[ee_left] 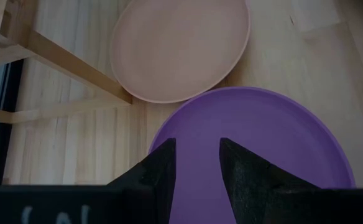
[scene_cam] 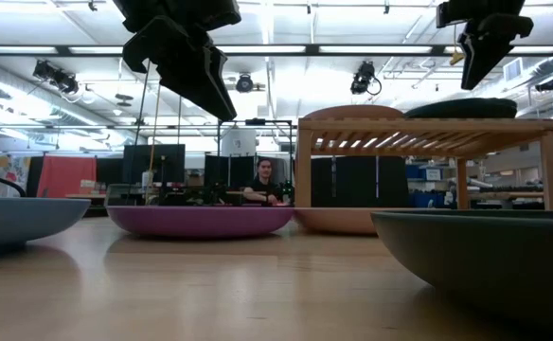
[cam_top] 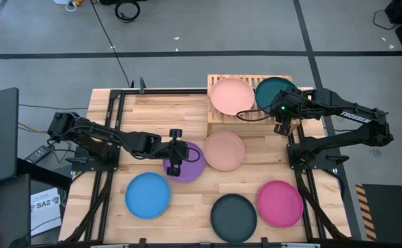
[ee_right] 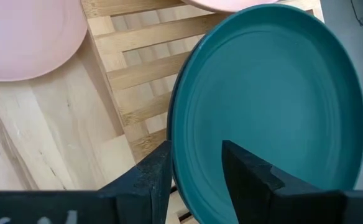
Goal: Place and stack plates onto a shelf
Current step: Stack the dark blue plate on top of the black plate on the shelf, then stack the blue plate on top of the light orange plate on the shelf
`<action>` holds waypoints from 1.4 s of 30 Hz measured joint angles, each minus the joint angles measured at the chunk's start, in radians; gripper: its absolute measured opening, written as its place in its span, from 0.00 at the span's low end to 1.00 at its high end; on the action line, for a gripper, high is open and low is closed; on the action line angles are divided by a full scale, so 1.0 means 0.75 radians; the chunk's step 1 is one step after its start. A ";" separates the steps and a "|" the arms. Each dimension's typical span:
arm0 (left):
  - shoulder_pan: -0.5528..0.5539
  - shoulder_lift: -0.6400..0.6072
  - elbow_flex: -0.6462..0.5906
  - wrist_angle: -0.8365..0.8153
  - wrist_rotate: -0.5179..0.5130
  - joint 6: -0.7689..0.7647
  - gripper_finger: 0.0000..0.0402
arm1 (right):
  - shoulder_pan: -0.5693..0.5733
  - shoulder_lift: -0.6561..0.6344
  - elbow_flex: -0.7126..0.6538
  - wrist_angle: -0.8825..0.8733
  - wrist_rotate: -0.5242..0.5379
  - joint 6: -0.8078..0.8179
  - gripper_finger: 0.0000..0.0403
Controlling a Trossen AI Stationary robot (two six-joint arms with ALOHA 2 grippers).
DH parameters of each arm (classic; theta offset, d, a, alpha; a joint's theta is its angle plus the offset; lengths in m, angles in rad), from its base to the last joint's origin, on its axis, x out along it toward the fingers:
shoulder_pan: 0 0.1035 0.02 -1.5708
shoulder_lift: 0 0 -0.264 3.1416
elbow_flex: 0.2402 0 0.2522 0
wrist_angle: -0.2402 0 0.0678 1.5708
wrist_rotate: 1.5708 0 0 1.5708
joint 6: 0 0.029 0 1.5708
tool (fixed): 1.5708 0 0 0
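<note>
The light-wood shelf (cam_top: 218, 122) stands at the table's far side and carries a peach plate (cam_top: 232, 96) and a dark teal plate (cam_top: 273, 89) side by side on its slats. A purple plate (cam_top: 191, 165), a second peach plate (cam_top: 224, 150), a blue plate (cam_top: 148, 195), a black plate (cam_top: 233, 217) and a magenta plate (cam_top: 280, 203) lie flat on the table. My left gripper (ee_left: 197, 155) is open and hovers above the purple plate (ee_left: 256, 143). My right gripper (ee_right: 197, 162) is open above the teal plate's (ee_right: 275, 106) near rim. The low view shows it (scene_cam: 480, 57) clear of that plate (scene_cam: 490, 107).
The table peach plate (ee_left: 178, 46) lies right beside the purple one, in front of the shelf's near edge and by its leg (ee_left: 76, 68). Metal frames run along the table's left and right sides. A person (scene_cam: 267, 185) sits in the room beyond the table.
</note>
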 joint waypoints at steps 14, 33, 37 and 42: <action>-0.046 -0.002 0.001 -0.001 0.000 -0.035 0.32 | 0.064 -0.021 0.009 0.007 -0.128 0.001 0.36; -0.211 -0.004 0.001 -0.367 0.266 -0.590 0.32 | 0.333 -0.028 0.009 0.258 -0.302 0.068 0.36; -0.238 -0.004 0.001 -0.526 0.315 -0.690 0.32 | 0.396 -0.028 0.009 0.317 -0.302 0.071 0.36; -0.265 -0.004 0.001 -0.702 0.313 -0.745 0.32 | 0.488 -0.014 0.009 0.468 -0.313 0.070 0.36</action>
